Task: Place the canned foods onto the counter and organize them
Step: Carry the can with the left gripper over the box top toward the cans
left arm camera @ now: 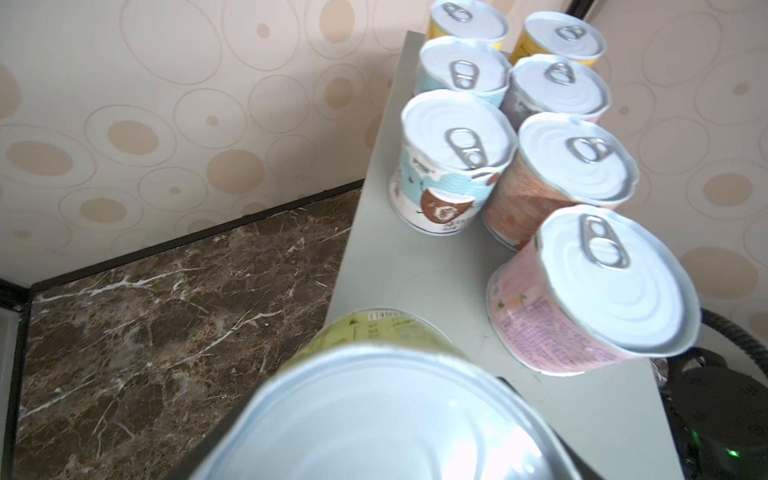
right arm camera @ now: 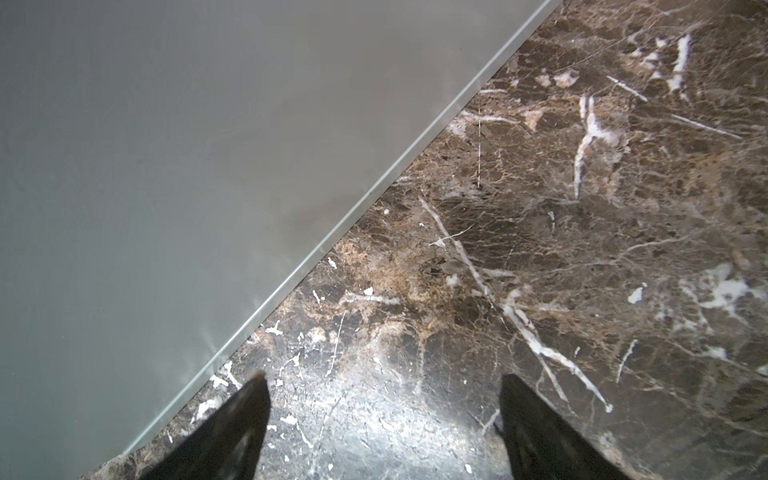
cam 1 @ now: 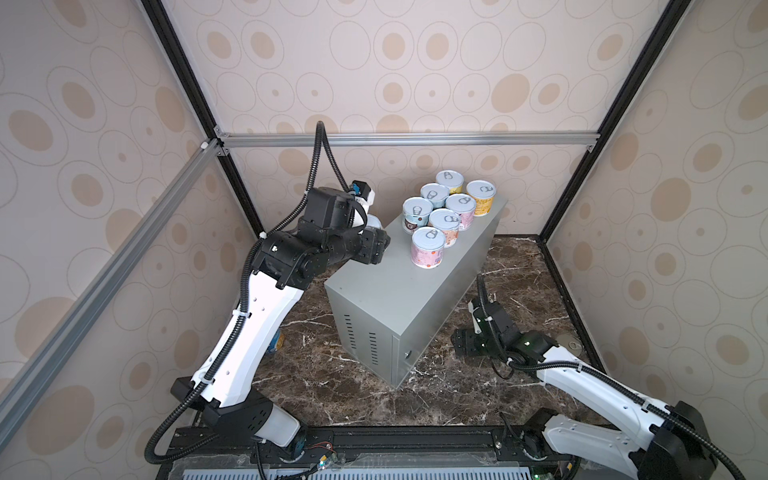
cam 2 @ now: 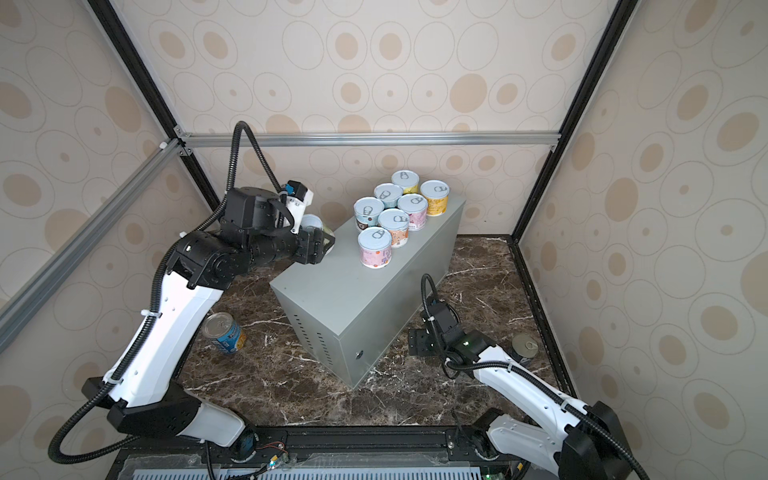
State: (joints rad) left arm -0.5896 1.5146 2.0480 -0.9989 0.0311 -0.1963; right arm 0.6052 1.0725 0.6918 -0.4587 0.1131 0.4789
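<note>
Bench: a tall grey sheet-metal box (cam 2: 332, 299); seven pastel pull-tab cans (cam 2: 394, 220) are packed at its far end, and the near half is bare.
Held can: a short green-labelled tin (left arm camera: 374, 395) is gripped by the left claw (cam 2: 321, 246) at the bench's long edge.
Handling: judged stiff, smooth and slippery; best clamped across the side wall, under the rim.
Right claw (right arm camera: 384, 386): spread and empty, beside the bench wall.
Dark veined marble (right arm camera: 540, 249): a blue can (cam 2: 224, 332) and a dark can (cam 2: 524, 347) are left there.

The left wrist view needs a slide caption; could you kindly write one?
A green-labelled can held at the grey counter edge, beside seven short pull-tab cans standing upright on it.
</note>
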